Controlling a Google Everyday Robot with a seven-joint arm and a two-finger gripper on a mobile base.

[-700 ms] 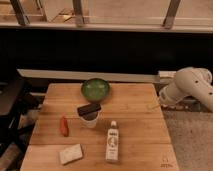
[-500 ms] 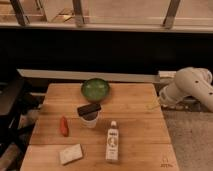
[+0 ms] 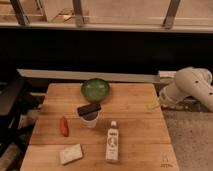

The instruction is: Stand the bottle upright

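Note:
The bottle (image 3: 113, 142) is slim and whitish with a white cap and a pale label with dark print. It lies flat on the wooden table (image 3: 135, 107) near the front edge, cap pointing away from me. My gripper (image 3: 153, 106) is at the end of the white arm (image 3: 189, 89), well above the table's right edge. It is well apart from the bottle, to its right and farther back.
A green bowl (image 3: 95, 89) sits at the back of the table. A white cup with a black lid (image 3: 89, 115) stands just left of the bottle's cap. A red object (image 3: 64, 126) and a pale sponge (image 3: 70, 154) lie at the front left.

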